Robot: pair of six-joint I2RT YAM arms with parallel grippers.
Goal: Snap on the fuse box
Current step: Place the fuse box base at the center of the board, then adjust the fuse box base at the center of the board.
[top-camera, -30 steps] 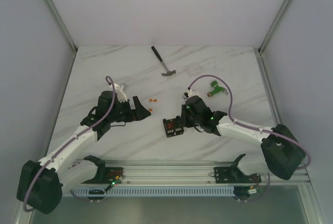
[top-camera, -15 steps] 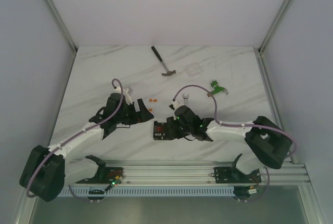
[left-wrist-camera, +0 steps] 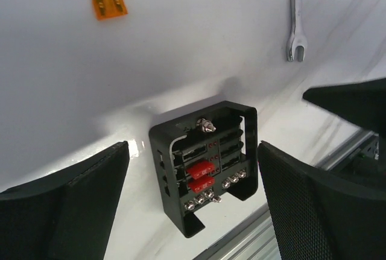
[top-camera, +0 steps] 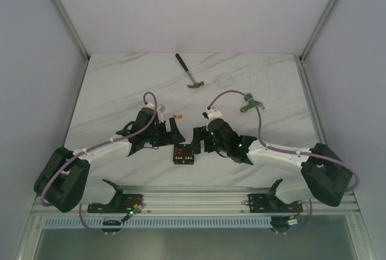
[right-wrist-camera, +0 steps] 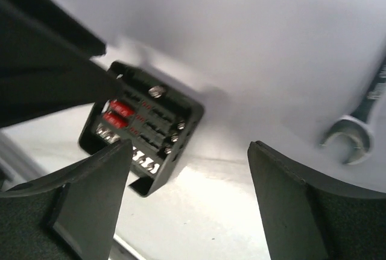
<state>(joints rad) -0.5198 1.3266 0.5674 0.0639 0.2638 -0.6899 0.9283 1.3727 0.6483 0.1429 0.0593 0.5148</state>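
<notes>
Fuse box (top-camera: 183, 155): squarish black plastic, red fuses in rows, metal screw heads; lies free by the middle of the near edge of the white marbled bench (top-camera: 120, 79).
Left end effector (top-camera: 169, 131): wide, holding nothing.
Right end effector (top-camera: 198, 140): wide, holding nothing.

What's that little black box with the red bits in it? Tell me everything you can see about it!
It is the fuse box, small, squarish, black plastic. Its top is open: rows of slots, two red fuses in them, a silver screw at one end, little metal screws along the other. It lies flat on the white marbled table, between the open left claw and right claw; neither grips it.
</notes>
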